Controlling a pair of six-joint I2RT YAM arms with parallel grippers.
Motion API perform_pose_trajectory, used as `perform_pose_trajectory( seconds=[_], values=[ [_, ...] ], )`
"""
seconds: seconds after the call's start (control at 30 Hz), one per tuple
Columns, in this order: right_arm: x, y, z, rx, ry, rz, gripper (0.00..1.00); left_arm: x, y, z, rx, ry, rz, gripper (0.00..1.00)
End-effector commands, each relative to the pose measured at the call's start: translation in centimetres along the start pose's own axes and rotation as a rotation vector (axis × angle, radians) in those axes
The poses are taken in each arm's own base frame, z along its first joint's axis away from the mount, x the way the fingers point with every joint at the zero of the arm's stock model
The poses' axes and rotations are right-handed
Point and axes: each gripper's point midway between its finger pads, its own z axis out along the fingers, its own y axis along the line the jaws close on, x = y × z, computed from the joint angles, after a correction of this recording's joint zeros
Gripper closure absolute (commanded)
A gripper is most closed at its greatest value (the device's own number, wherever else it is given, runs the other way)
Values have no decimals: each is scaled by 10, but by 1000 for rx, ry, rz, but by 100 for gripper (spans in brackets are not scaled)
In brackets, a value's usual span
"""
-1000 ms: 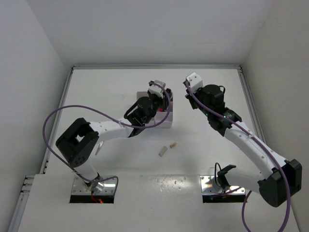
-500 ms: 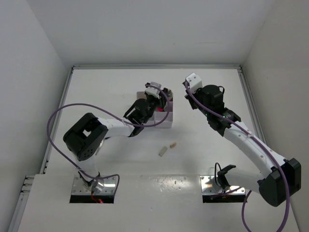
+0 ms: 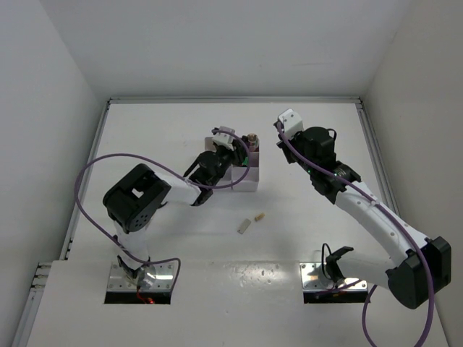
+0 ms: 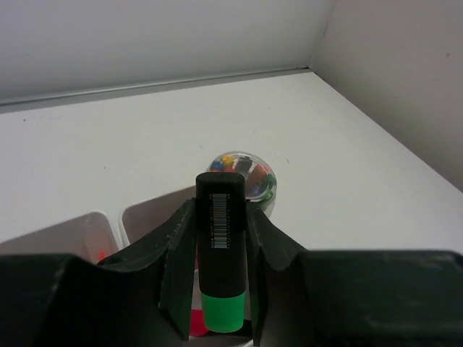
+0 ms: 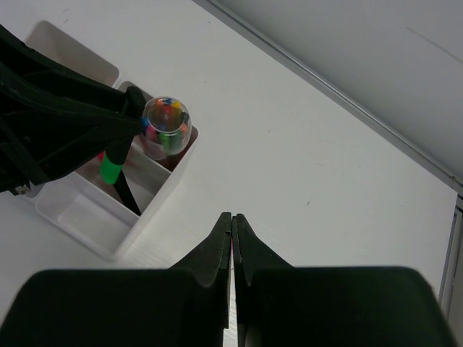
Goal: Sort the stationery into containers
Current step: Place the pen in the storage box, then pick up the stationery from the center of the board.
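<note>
Green highlighter, black cap outward, was clamped in the left gripper over the white organiser, not yet released. A clear dome of coloured pins sat in the compartment at 1 o'clock. A pale eraser and a beige eraser lay unsorted on the table at 6 o'clock. The right gripper, jaws together and empty, hovered at 3 o'clock.

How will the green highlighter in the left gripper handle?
The green highlighter looks like rigid moulded plastic, so it likely won't flex in the left gripper. Its black cap looks smooth, so it may slip if the squeeze is light. Dropped upright into a compartment of the white organiser, it would probably lean on the wall.
</note>
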Motion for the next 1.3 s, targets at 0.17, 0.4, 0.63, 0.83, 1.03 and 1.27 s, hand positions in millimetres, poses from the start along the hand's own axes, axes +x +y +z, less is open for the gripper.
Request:
perform_pose_trajectory(
  seconds=[0.17,0.4,0.63,0.83,1.03,1.27],
  values=[
    [-9,-7,2,32,-34,-3,100,-4,-6,-8,60,-37,-41,70],
    [-9,-7,2,32,-34,-3,99,-17,-3,-20,45,-59,-45,44],
    [-1,7,1,-65,-14,-60,37,-66,-16,-29,80,-120,-25,34],
    [12,59,-16,-408,-38,-277,67,-138,-31,-49,80,-122,20,33],
    [102,149,-84,-1165,72,-520,74,-161,10,-86,-231,169,-6,100],
    [170,169,-82,-1370,126,-693,34,-132,83,-186,-540,375,42,16]
  ],
)
